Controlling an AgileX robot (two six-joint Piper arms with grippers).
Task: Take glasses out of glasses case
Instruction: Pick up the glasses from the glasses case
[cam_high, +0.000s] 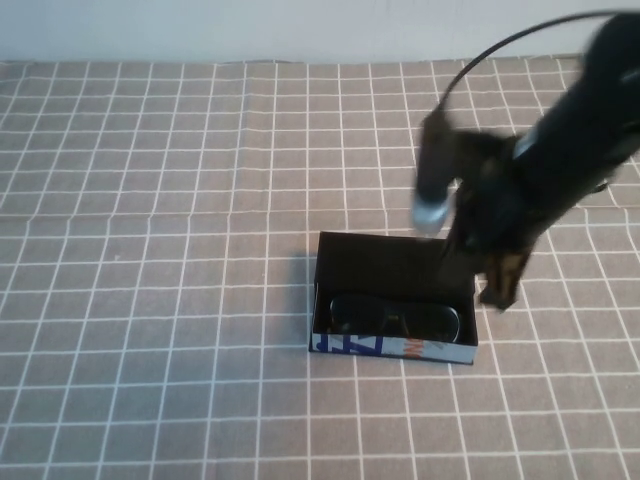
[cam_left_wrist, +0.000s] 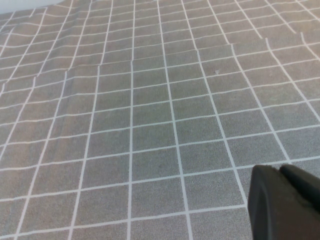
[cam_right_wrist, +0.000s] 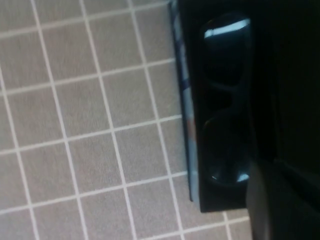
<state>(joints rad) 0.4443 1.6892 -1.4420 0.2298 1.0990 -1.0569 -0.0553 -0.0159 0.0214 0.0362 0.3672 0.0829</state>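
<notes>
The right pincer (cam_high: 495, 290), its grip state unclear, hangs at the open glasses case's (cam_high: 395, 348) right end; the glasses (cam_high: 393, 318) inside should be approached squarely. The left pincer (cam_left_wrist: 285, 202), grip also unclear, is parked above the tabletop (cam_left_wrist: 150, 125).

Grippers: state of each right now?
Left gripper: over bare tablecloth, holding nothing visible.
Right gripper: at the right end of the open glasses case, glasses still inside; grip state unclear.
</notes>
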